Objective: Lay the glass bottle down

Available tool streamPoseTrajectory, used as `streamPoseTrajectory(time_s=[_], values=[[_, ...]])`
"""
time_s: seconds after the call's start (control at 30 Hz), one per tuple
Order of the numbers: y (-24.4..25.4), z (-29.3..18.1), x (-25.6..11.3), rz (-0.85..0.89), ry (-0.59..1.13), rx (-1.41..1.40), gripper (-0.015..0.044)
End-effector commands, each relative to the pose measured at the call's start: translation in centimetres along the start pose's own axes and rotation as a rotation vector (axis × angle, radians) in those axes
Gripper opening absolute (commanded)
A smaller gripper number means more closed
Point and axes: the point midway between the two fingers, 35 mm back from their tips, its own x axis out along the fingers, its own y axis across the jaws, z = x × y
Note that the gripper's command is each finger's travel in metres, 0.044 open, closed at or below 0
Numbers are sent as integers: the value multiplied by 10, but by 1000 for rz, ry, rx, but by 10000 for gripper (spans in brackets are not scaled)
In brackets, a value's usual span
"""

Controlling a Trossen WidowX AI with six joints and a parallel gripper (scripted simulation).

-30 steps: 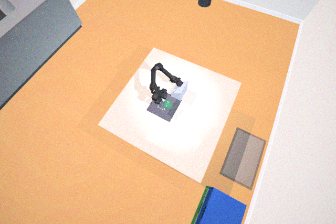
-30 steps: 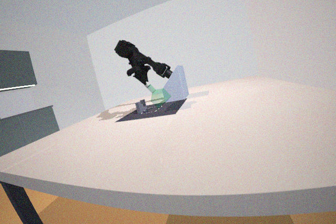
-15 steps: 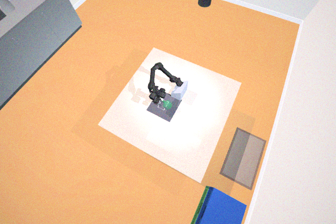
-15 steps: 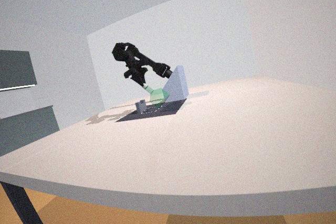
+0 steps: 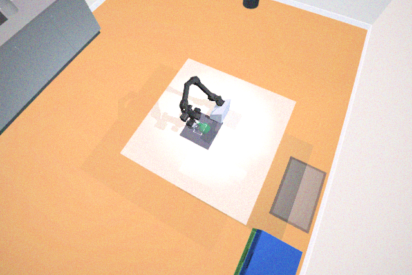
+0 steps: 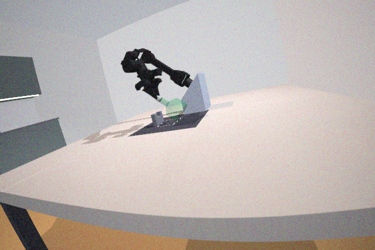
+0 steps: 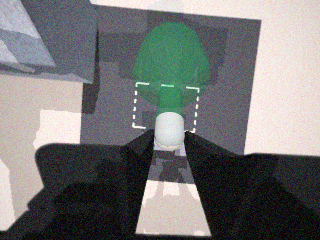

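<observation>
The green glass bottle (image 5: pixel 204 127) (image 6: pixel 174 107) (image 7: pixel 171 55) is tilted, its pale-tipped neck pointing up toward the side of the rest. My gripper (image 6: pixel 157 98) (image 7: pixel 169 134) is shut on the neck, near its tip. The bottle's body is low over the dark mat (image 5: pixel 208 143) (image 6: pixel 190 123) (image 7: pixel 225 120); I cannot tell whether its lower edge touches. The grey U-shaped rest (image 6: pixel 156 119) stands below the neck tip and is mostly hidden in the wrist view. The dashed outline (image 7: pixel 142 83) lies under the neck, and the body is mostly beyond its far edge in the wrist view.
A pale blue wedge-shaped block (image 5: pixel 220 111) (image 6: pixel 198 96) (image 7: pixel 75 50) stands at the mat's edge, close to the bottle's body. The arm's lower links pass just behind it. The white table top (image 5: pixel 232 178) (image 6: pixel 242 165) surrounds the mat.
</observation>
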Motion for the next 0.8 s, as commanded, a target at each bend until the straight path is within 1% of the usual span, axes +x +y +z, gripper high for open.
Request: streamPoseTrajectory(time_s=[0.0, 0.77], values=[[1, -8, 2, 1, 6, 2, 111], [1, -37, 13, -8, -10, -1, 111]])
